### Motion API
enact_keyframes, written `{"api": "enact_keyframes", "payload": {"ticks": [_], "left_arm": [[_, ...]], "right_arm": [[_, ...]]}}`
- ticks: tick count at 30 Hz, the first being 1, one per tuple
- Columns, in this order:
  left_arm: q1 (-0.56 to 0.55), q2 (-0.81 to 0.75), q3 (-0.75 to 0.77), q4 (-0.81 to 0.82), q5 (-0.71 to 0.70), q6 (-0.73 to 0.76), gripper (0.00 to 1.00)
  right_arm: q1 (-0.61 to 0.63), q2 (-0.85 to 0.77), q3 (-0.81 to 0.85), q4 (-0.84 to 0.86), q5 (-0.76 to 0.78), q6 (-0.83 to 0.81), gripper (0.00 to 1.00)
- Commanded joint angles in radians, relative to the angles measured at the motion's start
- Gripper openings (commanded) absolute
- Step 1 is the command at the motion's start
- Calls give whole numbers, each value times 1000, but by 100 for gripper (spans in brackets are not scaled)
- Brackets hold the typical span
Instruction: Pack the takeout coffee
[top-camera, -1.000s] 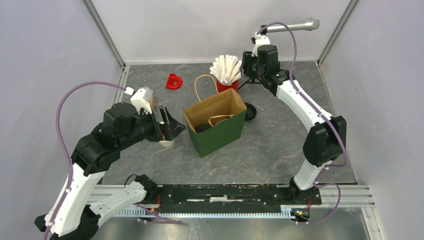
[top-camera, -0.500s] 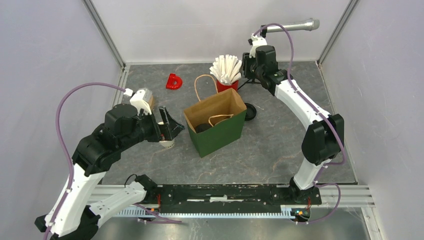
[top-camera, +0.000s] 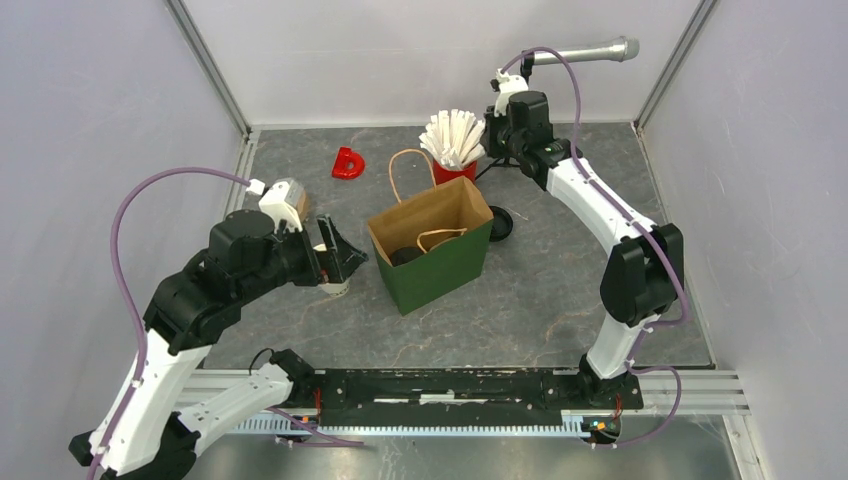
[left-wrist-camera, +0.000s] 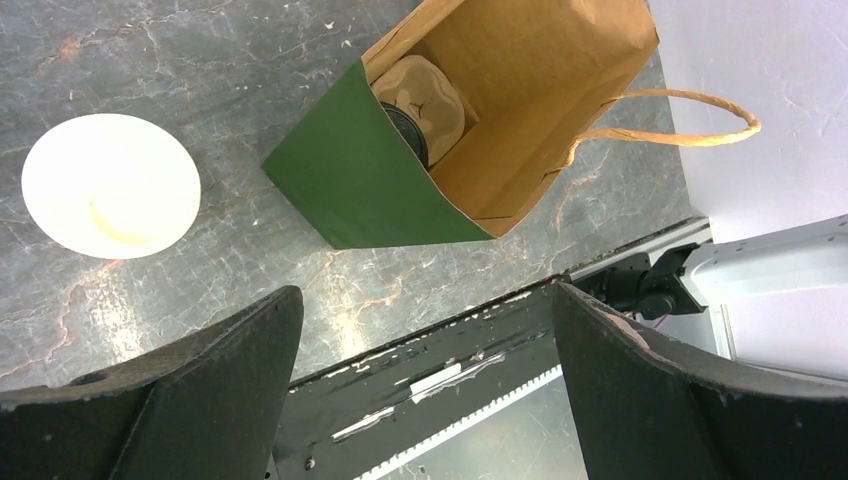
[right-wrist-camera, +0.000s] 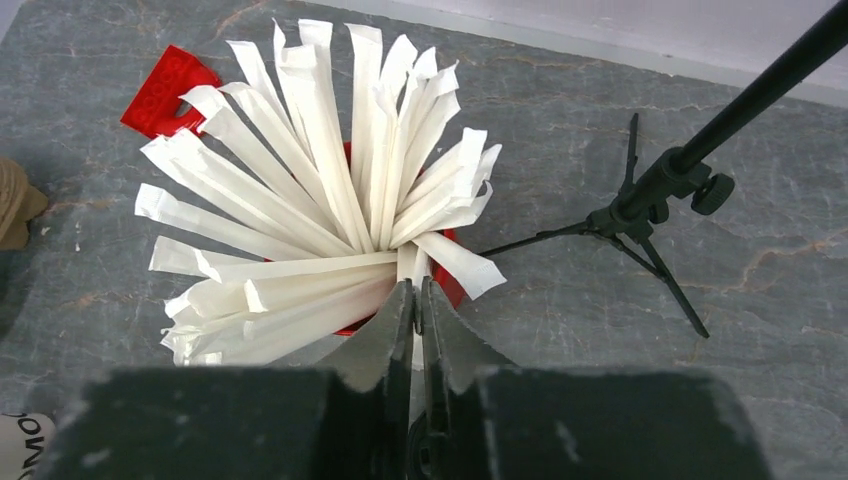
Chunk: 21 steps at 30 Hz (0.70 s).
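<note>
Under everything, grey table (top-camera: 560, 300). Mid-table, green paper bag (top-camera: 440, 265), upright, mouth open. Inside bag, brown pulp carrier (left-wrist-camera: 425, 90) with a black round rim (left-wrist-camera: 404, 125) tucked against it. Looks like one lidded coffee already in, though cup body is hidden.

Just left of bag, left gripper (left-wrist-camera: 425, 300), jaws spread wide, holding nothing, hovering over bare table. Behind bag, right gripper (right-wrist-camera: 415, 290), jaws narrowed almost together, pinching one white stick (right-wrist-camera: 408, 262) at the near edge of the bunch. Also behind bag, red cup (right-wrist-camera: 452, 288) carrying those sticks.

Left of bag on table, white paper cup (left-wrist-camera: 110, 185), upright, lidless, cream inside showing, near left gripper but not touched. Just right of bag, black lid (top-camera: 500, 222), flat on table, well apart from that cup.

Judged roughly halfway: one coffee seemingly packed, second not yet lidded or bagged. Stick grab reads as a side add-on, not the coffee itself. Left to do: carry lid across bag to cup, press on, lift cup into bag beside carrier.
</note>
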Motion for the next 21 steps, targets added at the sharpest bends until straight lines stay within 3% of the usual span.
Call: {"api": "enact_keyframes", "payload": {"ticks": [1,3,21], "left_arm": [[5,-10,-6,-3,-19,-10,100],[5,-12,-10,-3,-23,-13,100],[5,-7,-25,13,-13,-5,100]], "right_arm": [[-3,-30,62,57,-32,-61,6],[-4,-41,98,39,-43,-75,0],[-3,-153,198,-52,-137,-89,0]]}}
